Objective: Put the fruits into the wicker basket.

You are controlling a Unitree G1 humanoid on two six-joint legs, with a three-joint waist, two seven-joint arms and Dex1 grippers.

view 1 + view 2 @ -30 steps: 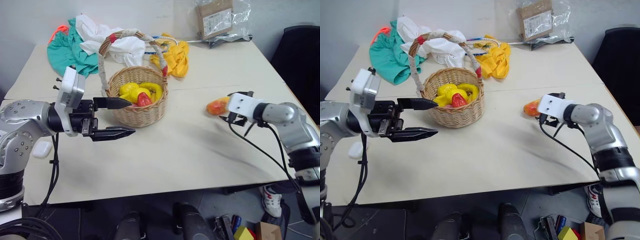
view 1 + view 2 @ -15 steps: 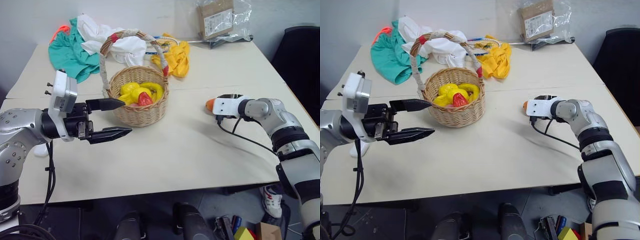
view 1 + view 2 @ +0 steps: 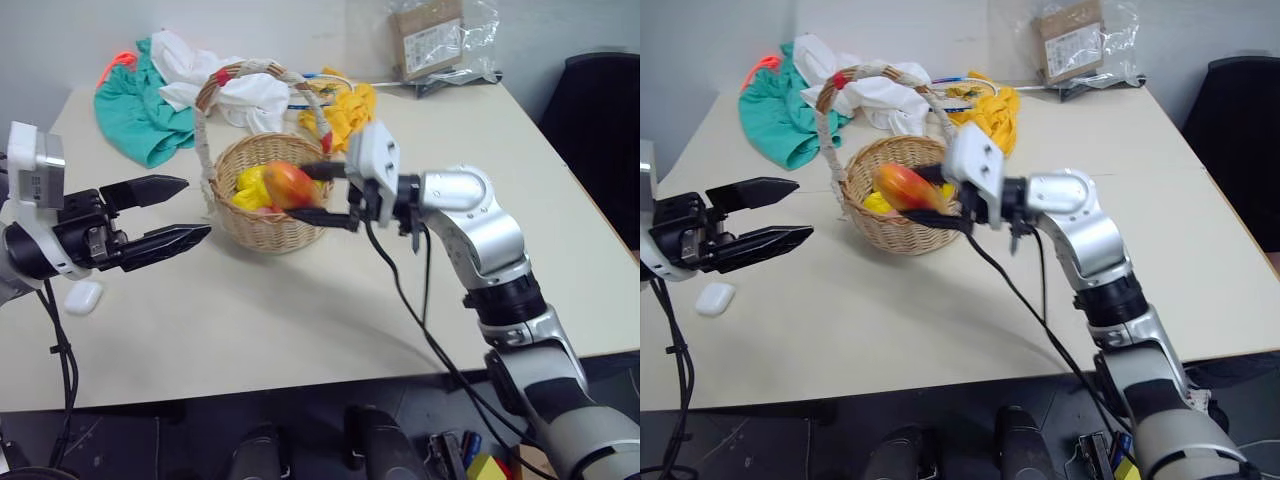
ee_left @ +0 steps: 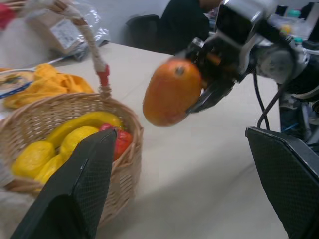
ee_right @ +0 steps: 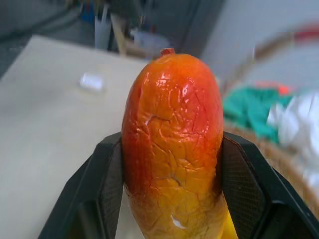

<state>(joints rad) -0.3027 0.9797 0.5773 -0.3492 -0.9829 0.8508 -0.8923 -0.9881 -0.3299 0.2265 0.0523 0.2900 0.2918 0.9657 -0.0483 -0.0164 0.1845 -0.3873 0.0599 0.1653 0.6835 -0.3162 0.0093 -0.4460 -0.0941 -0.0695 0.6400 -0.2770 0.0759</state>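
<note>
My right gripper is shut on the elongated orange-red mango-like fruit, its fingers pressing both sides. The fruit hangs in the air at the right-hand rim of the wicker basket, just under the arched handle. A small red fruit lies inside the basket among yellow lemons and a banana. My left gripper is open and holds nothing, level, to the left of the basket and apart from it.
A small white case lies on the table near my left arm. Teal, white and yellow cloths are heaped behind the basket. A cardboard pack in plastic sits at the back right. A black chair stands beside the table.
My right gripper shut on the mango-like fruit at the table's right, lifted it and carried it left to the basket. My left gripper drew back to the left, still open.
</note>
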